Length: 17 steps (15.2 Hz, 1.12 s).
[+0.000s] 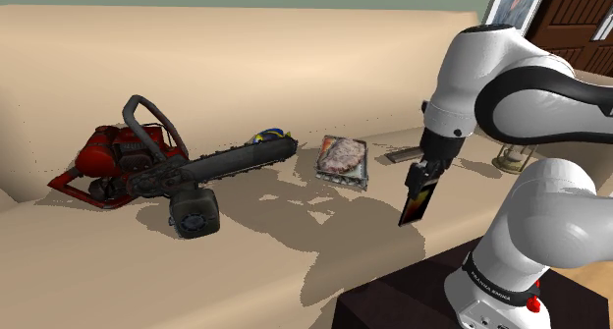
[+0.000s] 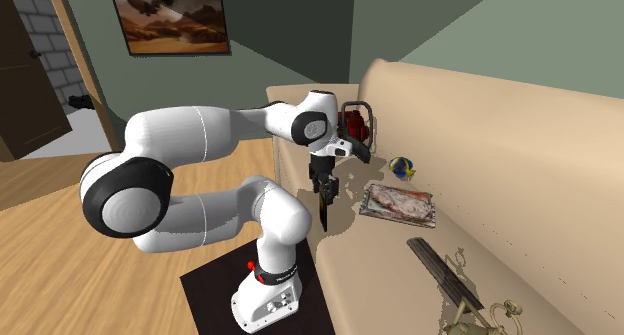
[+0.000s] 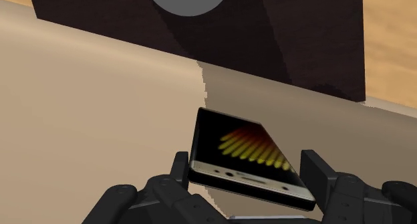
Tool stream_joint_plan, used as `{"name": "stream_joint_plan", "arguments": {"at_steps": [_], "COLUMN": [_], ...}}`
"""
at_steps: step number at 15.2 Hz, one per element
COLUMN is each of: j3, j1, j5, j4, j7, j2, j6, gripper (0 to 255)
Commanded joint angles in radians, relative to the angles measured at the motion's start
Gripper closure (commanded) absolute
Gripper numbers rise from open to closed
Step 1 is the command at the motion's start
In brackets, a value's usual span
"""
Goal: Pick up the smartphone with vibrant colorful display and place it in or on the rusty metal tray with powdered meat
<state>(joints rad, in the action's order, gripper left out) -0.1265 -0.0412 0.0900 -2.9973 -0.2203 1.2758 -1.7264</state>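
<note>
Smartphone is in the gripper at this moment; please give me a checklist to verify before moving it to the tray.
1. Smartphone clasped by gripper: ok.
2. Smartphone lifted off the sofa: ok.
3. Tray lies flat on the sofa: ok.
4. Gripper above the tray: not ok, it hangs beside it.
5. Way to the tray free of the chainsaw: ok.
6. Bare room on the tray: cannot tell, meat covers most.

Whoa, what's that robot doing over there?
The white arm's black gripper is shut on a phone with a glowing orange-yellow screen, holding it in the air above the beige couch seat. The tray of meat sits on the seat, to the shoulder view's left of the phone, so the phone is not in it yet. A red chainsaw lies farther left, untouched.
</note>
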Motion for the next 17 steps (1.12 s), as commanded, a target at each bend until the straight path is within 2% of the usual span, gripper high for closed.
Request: {"name": "stream_joint_plan", "arguments": {"at_steps": [1, 17], "j3": [0.003, 0.027], "j1": [0.002, 0.021], "j5": [-0.003, -0.029], "j4": [0.025, 0.261], "j7": [0.001, 0.007], "j2": [0.000, -0.062], "j6": [0.024, 0.198], "gripper": [255, 255]}}
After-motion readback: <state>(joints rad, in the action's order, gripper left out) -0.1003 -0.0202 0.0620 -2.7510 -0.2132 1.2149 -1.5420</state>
